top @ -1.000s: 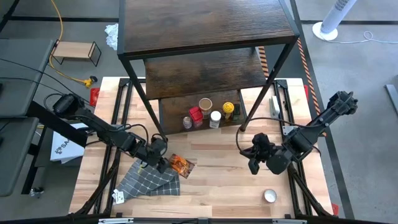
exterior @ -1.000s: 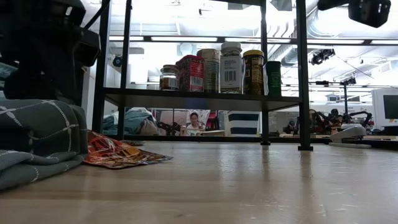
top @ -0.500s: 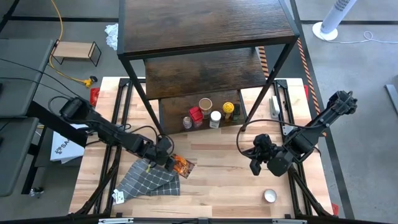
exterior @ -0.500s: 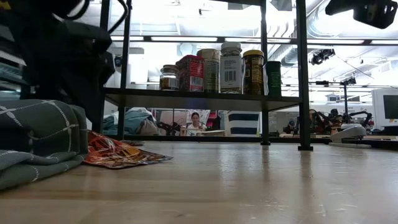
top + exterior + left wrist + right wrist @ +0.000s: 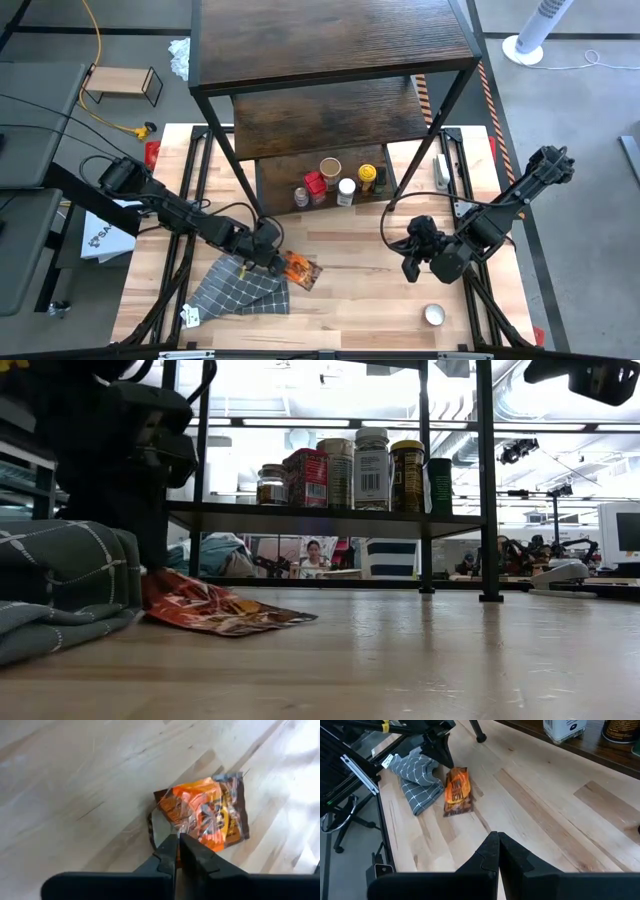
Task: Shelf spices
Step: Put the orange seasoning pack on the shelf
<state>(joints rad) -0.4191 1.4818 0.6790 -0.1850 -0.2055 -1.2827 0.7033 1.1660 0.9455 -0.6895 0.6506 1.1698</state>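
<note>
Shifted rightward, orange packet (image 5: 302,269) now pinched by left fingers (image 5: 170,851).

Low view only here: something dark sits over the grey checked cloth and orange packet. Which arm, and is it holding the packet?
Observer: The left arm; the left gripper is shut on the clear edge of the crinkled orange foil packet.
Operator: And the right arm?
Observer: The right gripper is shut, empty, above the right half of the light wooden table.
Operator: Any spice off the dark wooden shelf?
Observer: A small round silver tin lies on the table near the right arm.
</note>
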